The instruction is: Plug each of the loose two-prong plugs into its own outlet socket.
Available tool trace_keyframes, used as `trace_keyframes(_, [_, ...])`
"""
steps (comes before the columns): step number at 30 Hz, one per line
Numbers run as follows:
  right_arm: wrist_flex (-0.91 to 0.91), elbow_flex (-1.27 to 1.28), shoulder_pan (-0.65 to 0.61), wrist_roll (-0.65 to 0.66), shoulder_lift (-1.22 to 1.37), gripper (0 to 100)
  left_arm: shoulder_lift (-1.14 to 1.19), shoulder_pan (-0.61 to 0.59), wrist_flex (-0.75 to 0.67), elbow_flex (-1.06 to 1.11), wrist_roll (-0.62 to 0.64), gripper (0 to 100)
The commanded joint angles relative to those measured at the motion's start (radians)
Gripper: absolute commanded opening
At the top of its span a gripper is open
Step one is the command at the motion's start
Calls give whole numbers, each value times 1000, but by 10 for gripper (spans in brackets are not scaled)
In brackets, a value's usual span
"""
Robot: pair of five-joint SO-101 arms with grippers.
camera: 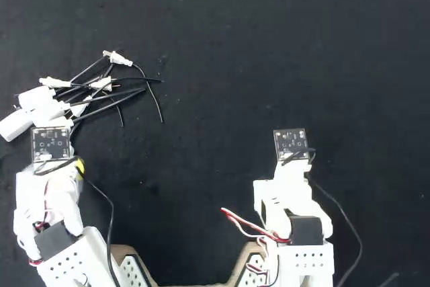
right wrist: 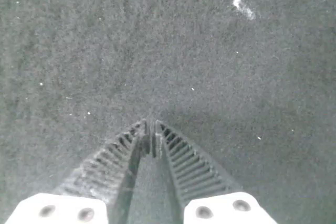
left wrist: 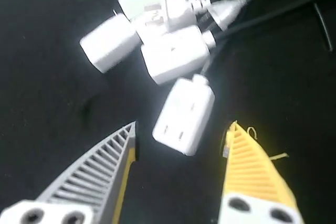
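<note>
A: State of left gripper (left wrist: 182, 127)?
B: Wide open, empty, poised over white socket (left wrist: 185, 115) at 9 o'clock; plugs (camera: 102, 85) tangled beyond, probably loose.
A: State of right gripper (right wrist: 153, 125)?
B: Closed, empty, tucked low at 5 o'clock.

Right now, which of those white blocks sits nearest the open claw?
The socket block showing two slots, just ahead of the left gripper; the other white blocks lie bunched farther off.

Plugs (camera: 117, 58) and sockets (left wrist: 184, 111) heaped at left on the table (camera: 269, 65), just before the left tool (left wrist: 184, 125)
</note>
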Motion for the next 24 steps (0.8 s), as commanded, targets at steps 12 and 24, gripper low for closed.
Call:
trace_keyframes(12, [8, 1, -20, 5, -93, 13, 77, -4, 299, -644, 150, 268])
trace_keyframes(24, [8, 1, -20, 5, -93, 13, 991, -2, 391, -966, 29, 274])
